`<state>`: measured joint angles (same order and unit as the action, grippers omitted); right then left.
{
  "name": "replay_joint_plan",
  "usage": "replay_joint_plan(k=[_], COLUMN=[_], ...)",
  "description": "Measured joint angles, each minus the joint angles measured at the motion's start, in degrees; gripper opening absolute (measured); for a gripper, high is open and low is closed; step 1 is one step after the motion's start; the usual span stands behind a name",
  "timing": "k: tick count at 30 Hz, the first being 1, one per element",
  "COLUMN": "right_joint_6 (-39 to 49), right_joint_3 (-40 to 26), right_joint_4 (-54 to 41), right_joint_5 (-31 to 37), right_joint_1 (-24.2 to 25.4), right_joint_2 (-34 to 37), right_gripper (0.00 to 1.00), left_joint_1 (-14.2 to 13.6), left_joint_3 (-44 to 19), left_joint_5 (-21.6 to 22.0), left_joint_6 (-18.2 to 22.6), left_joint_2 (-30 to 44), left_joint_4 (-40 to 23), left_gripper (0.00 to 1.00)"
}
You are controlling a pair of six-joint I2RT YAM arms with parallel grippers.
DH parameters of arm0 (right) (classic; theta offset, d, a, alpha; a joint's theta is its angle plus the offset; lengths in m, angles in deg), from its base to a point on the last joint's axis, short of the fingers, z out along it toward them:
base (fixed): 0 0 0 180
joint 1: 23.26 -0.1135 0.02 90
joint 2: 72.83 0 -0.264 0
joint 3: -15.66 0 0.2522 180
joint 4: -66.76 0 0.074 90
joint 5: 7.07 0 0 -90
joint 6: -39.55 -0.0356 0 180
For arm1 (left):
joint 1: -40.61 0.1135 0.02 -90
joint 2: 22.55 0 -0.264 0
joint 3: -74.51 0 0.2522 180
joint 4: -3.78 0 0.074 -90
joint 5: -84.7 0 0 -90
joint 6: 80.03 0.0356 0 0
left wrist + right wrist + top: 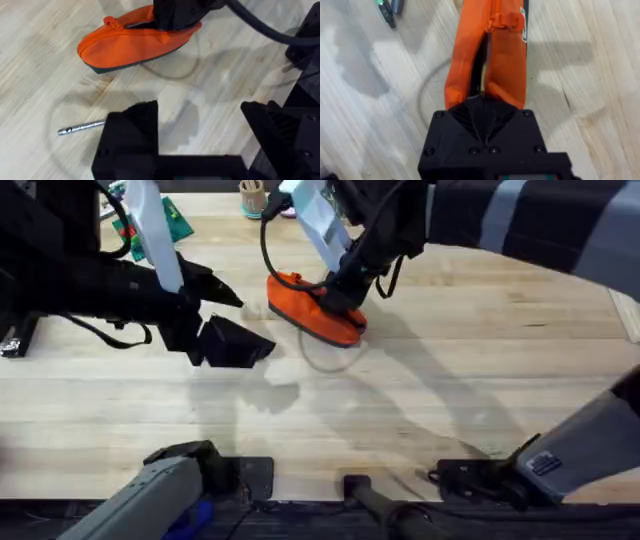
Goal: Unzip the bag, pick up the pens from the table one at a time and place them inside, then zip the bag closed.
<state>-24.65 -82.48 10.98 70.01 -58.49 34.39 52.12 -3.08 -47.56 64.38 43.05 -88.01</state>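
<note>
The orange bag (305,308) lies on the table (420,390) behind centre, its red zipper pull (505,20) near the end away from my right gripper. A dark slit runs along the bag's (465,60) top between the pull and that gripper. My right gripper (345,295) is shut inside the bag's opening, at its near end (482,100). The silver-grey pen (80,128) lies on the wood left of the bag (130,42), one end hidden under a left finger (132,135). My left gripper (200,130) hovers open over it. A green pen tip (384,9) shows beyond the bag.
A cup of sticks (252,198) stands at the back edge, and green packaging (172,220) lies at the back left. A faint ring mark (170,70) is on the wood by the bag. Both arm bases are along the front edge.
</note>
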Motion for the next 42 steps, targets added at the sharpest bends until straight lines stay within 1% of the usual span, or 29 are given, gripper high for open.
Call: replay_joint_plan(k=[7, 8, 9, 12, 14, 16, 18, 19, 22, 42], right_joint_6=[0.00, -0.06, -0.02, 0.04, 0.00, -0.01, 0.00, -0.04, -0.04, -0.04], right_joint_3=[0.00, 0.00, 0.00, 0.00, 0.00, 0.00, 0.00, 0.00, 0.00, 0.00], right_joint_4=[0.02, 0.02, 0.00, -0.08, -0.20, -0.23, -0.33, -0.39, -0.39, -0.43], right_joint_5=[0.02, 0.02, 0.02, 0.04, 0.04, 0.04, 0.04, 0.04, 0.03, 0.04], right_joint_1=[0.00, 0.00, 0.00, 0.01, 0.02, 0.02, 0.04, 0.02, 0.02, 0.04], right_joint_2=[0.04, 0.04, 0.04, 0.04, 0.04, 0.04, 0.04, 0.04, 0.04, 0.04], right_gripper=[0.031, 0.059, 0.140, 0.525, 0.653, 0.742, 0.943, 0.980, 0.994, 0.995], left_joint_1=[0.00, 0.00, 0.00, 0.00, 0.00, 0.00, 0.00, 0.00, 0.00, 0.00], left_joint_3=[0.00, 0.00, 0.00, 0.00, 0.00, 0.00, 0.00, 0.00, 0.00, 0.00], left_joint_5=[0.00, 0.00, 0.00, 0.00, 0.00, 0.00, 0.00, 0.00, 0.00, 0.00], left_joint_6=[0.00, 0.00, 0.00, -0.01, -0.02, -0.02, -0.02, -0.02, -0.02, -0.02], left_joint_2=[0.02, 0.00, 0.01, 0.01, 0.02, 0.02, 0.00, 0.02, 0.01, 0.00], left_joint_4=[0.01, 0.01, 0.01, 0.08, 0.21, 0.27, 0.27, 0.27, 0.27, 0.27], left_gripper=[0.995, 0.995, 0.995, 0.995, 0.996, 0.995, 0.995, 0.995, 0.995, 0.995])
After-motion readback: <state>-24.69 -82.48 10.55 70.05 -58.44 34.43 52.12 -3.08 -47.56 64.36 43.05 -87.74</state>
